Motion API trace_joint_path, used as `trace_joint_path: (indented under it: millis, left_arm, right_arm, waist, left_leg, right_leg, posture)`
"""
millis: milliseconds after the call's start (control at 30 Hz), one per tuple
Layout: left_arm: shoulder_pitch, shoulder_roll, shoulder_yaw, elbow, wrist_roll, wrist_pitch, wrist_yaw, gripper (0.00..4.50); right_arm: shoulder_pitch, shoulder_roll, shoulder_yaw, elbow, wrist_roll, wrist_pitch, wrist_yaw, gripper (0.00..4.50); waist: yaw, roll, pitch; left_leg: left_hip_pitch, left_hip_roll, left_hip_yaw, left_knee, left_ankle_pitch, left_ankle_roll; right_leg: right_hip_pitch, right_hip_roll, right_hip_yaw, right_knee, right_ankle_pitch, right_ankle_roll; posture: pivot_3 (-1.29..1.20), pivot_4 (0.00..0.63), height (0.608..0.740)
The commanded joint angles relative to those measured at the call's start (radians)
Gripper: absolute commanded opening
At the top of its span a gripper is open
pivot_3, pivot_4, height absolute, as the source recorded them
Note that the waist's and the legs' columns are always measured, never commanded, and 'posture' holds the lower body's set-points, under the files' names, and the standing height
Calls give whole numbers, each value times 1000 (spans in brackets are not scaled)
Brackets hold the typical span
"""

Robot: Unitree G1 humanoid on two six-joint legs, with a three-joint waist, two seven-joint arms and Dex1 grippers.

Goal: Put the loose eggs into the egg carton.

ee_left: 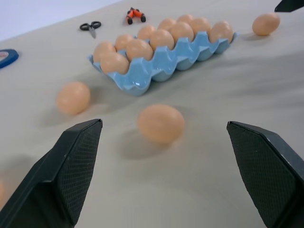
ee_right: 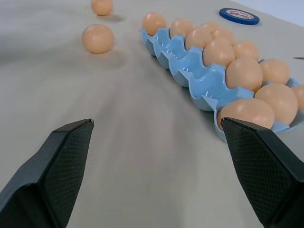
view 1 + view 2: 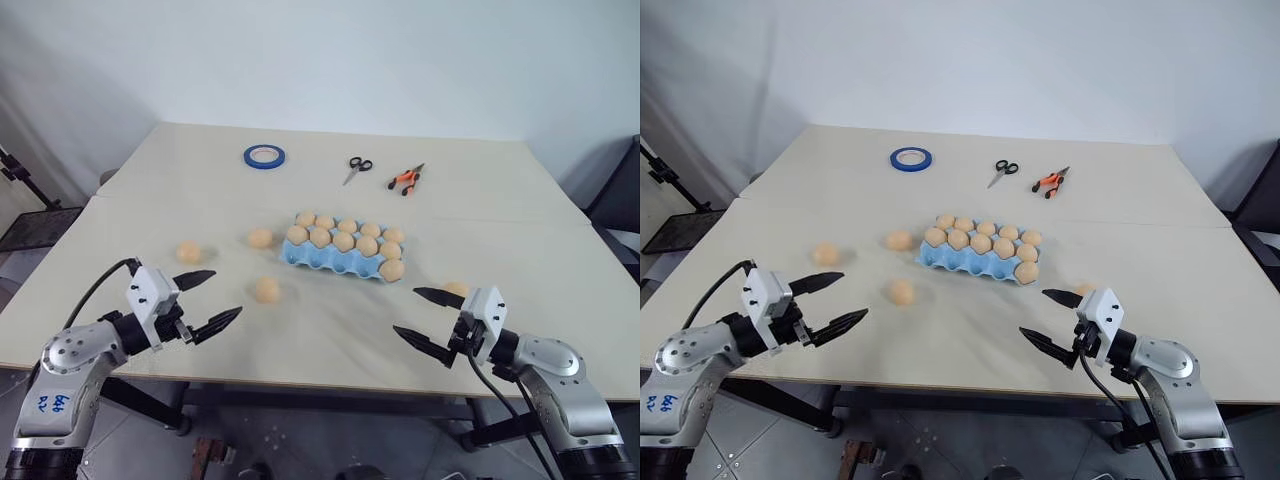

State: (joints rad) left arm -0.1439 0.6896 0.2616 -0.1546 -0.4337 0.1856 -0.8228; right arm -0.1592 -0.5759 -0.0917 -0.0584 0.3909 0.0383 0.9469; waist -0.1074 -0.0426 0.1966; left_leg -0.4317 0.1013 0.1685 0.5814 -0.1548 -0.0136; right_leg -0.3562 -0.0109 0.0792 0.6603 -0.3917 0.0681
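Four loose eggs are lying on the table (image 3: 120,200) in the head views: one (image 3: 188,251) far to the left, one (image 3: 260,238) just left of the egg carton (image 3: 335,259), one (image 3: 267,289) in front of the carton, and one (image 3: 457,289) half hidden behind the right gripper (image 3: 428,318). Eggs are sitting in the light blue carton at the table's middle, and empty cups are easy to make out. Both the left gripper (image 3: 212,298) and the right one are hovering with jaws spread wide, holding nothing. Blue tape (image 3: 264,155), scissors (image 3: 357,168) and orange pliers (image 3: 406,179) are resting at the far side.

Looking along the left wrist, an egg (image 1: 161,123) is lying between the spread fingers (image 1: 71,161), beyond their tips.

Looking along the right wrist, the carton (image 2: 190,71) is running past the finger (image 2: 266,166), which is cutting off its nearest corner.
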Motion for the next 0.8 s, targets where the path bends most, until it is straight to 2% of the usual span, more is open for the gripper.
trace_joint_path:
  millis: [33, 133, 300, 567, 700, 800]
  left_arm:
    - [-6, 13, 4, -29, -3, -4, -10, 4473]
    - [-18, -1, -3, -21, -30, 7, -29, 4473]
    - [-69, -34, -62, 9, -29, -1, -71, 4473]
    - [-173, -127, -263, 80, 45, -96, -188, 4473]
    - [-202, -156, -319, 117, 58, -137, -242, 4473]
    - [-213, -164, -325, 132, 59, -147, -255, 4473]
  right_arm:
    - [13, 6, -40, -42, 21, -24, -16, 4500]
    - [40, 7, -76, -57, 44, -10, -44, 4500]
    - [118, 6, -210, -84, 77, 3, -142, 4500]
    - [266, 30, -395, -21, 68, -58, -244, 4500]
    - [289, 34, -398, 18, 56, -74, -247, 4500]
    - [267, 31, -376, 38, 51, -71, -242, 4500]
  waist:
    - [0, 0, 0]
    - [1, 0, 0]
    - [15, 0, 0]
    - [27, 0, 0]
    - [16, 1, 0]
    - [9, 2, -1]
  left_leg:
    - [0, 0, 0, 0, 0, 0]
    - [0, 0, 0, 0, 1, -1]
    - [0, 0, 0, 0, 1, -1]
    - [1, -2, -2, 2, -2, 3]
    - [10, -1, -2, 1, -6, 4]
    - [11, -1, -3, 0, -6, 4]
  right_leg:
    - [0, 0, 0, 0, 0, 0]
    - [0, 1, 0, 0, 0, 0]
    - [0, 0, 0, 0, 0, 0]
    - [5, -1, -2, -2, 0, 0]
    - [14, 0, -1, -6, -1, -1]
    - [14, 0, -1, -6, -1, -1]
  posture:
    - [0, 150, 740]
    - [0, 150, 740]
    - [0, 150, 740]
    - [0, 150, 740]
    - [0, 150, 740]
    - [0, 150, 740]
